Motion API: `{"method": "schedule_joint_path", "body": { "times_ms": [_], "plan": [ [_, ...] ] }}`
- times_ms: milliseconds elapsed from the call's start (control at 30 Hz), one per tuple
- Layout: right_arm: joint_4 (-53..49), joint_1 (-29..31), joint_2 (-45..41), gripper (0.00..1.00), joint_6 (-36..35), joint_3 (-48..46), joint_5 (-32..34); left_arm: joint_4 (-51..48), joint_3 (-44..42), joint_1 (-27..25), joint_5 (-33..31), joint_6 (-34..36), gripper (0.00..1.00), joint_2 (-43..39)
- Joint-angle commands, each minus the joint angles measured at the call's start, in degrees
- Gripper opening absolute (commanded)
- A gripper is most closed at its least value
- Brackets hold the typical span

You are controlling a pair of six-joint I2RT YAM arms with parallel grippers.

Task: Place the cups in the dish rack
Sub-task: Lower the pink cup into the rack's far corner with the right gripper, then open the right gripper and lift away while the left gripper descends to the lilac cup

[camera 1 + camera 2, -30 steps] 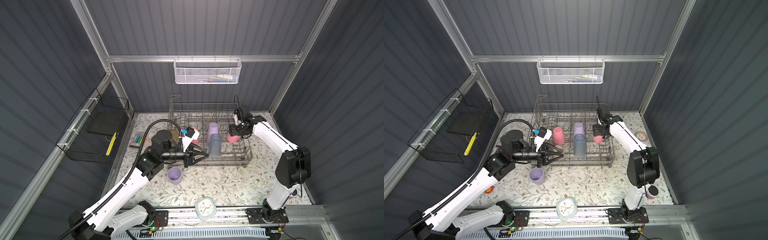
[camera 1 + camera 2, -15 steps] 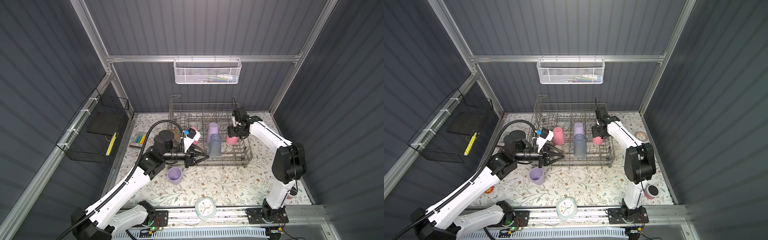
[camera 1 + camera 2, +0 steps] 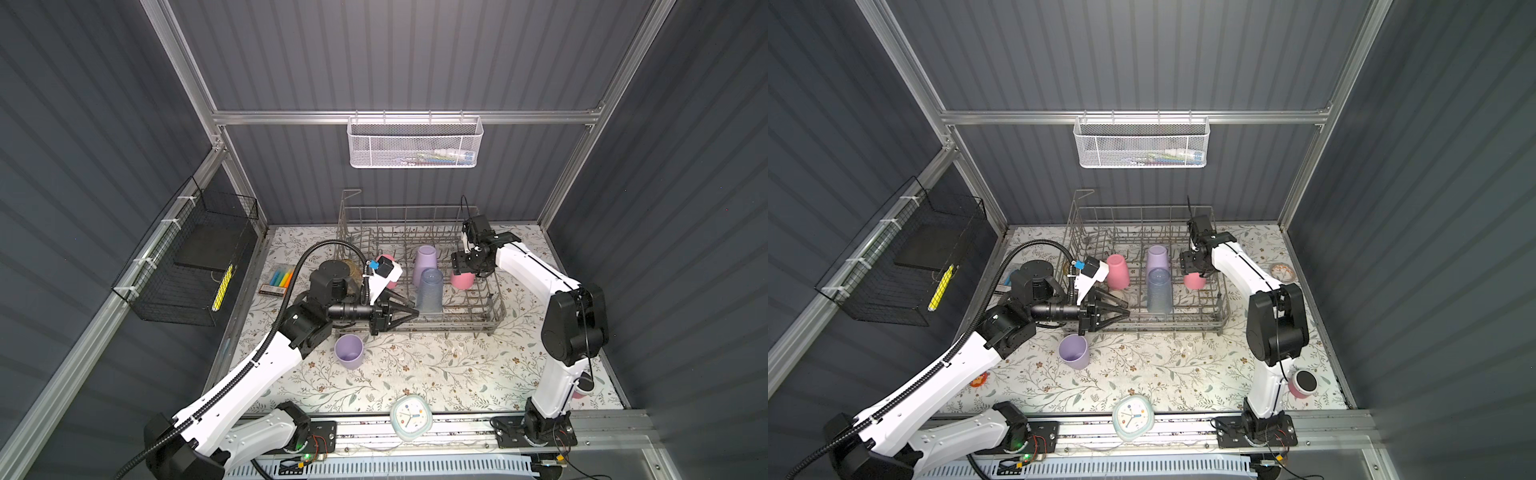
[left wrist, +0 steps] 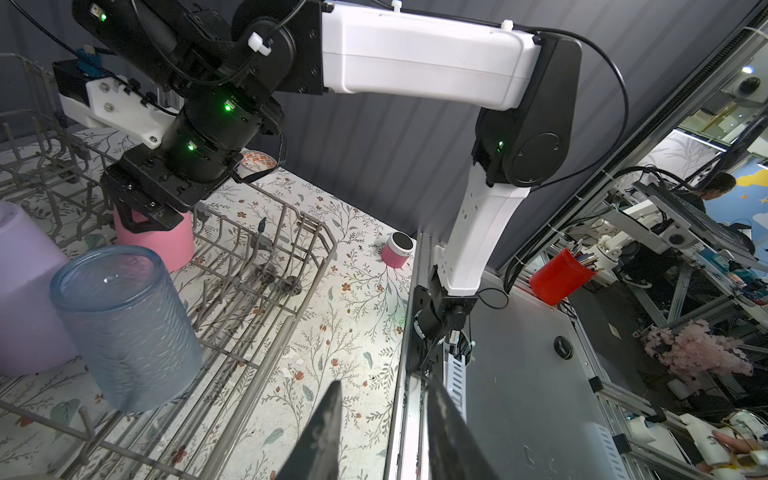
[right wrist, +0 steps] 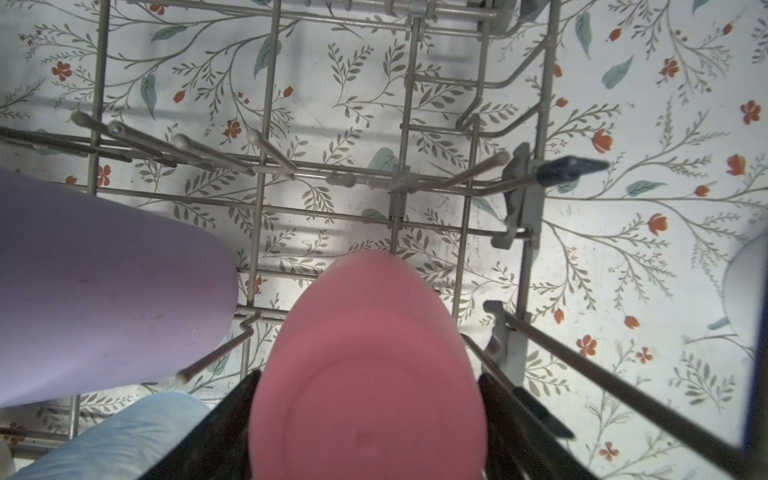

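a pink cup [image 5: 370, 374], newly lowered upside down into the dish rack [image 3: 494, 307], is flanked by the right fingers [image 5: 232, 415]; whether it is released cannot be told. the left fingers [image 4: 324, 424] are parted, empty. a lilac cup [image 3: 349, 351] is left on the table [image 3: 457, 374].

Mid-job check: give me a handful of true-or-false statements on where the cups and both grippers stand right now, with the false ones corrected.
1. A lilac cup stands mouth-up on the table, outside the dish rack. True.
2. The blue cup sits mouth-up in the rack. False: it is upside down, base on top.
3. The left gripper holds a cup. False: its jaws are apart with nothing between them.
4. The right gripper straddles an upside-down pink cup in the rack. True.
5. The clock lies inside the rack. False: it lies at the table's front edge.
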Motion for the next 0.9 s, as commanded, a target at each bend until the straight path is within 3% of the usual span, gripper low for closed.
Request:
{"method": "schedule_joint_path", "body": {
  "times_ms": [0,300,600,867],
  "plan": [
    [0.73,0.24,-1.94,0.83,0.33,-0.15,0.95,-1.23,0.02,0.16,1.45,1.14,0.34,0.20],
    [4.60,0.24,-8.58,0.87,1.67,-3.77,2.00,-6.04,0.77,0.20,-1.27,2.37,0.35,-1.62],
    [8.43,0.24,-24.51,0.89,2.96,-10.69,7.33,-20.34,1.66,0.20,-11.25,4.29,0.35,-7.70],
    [9.09,0.23,-35.57,0.90,3.62,-15.63,8.28,-30.55,-2.05,0.12,-21.50,2.34,0.36,-9.64]
  ]
}}
